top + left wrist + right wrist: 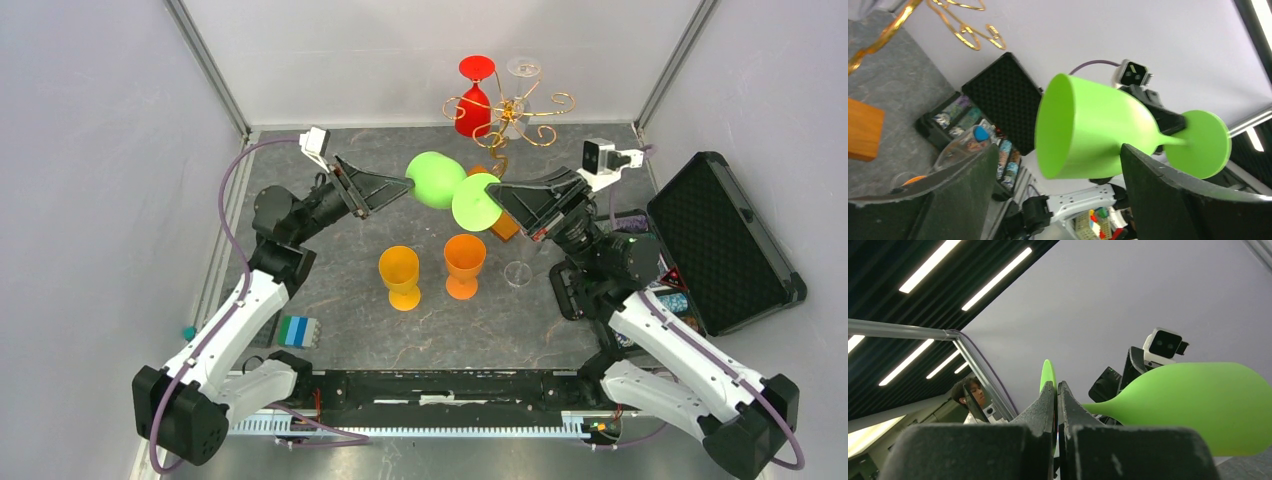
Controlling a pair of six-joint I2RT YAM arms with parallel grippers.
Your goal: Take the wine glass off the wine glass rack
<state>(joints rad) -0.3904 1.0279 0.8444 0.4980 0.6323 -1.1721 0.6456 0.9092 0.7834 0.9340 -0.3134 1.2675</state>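
Both arms are built alike, with glossy white shells over the long links and matte black housings at the joints and bases. On the left arm (228, 325) a purple cable (228, 185) runs along its length. The right arm (660, 335) has a second purple cable (797, 435) that curls round its black base. The left wrist camera (315, 141) is a small white box with a dark lens, and the right wrist camera (600, 155) matches it. The left hand (408, 183) and right hand (492, 197) are black wedges. Their flat, tapering fingers (1173, 200) are rough matte plastic.
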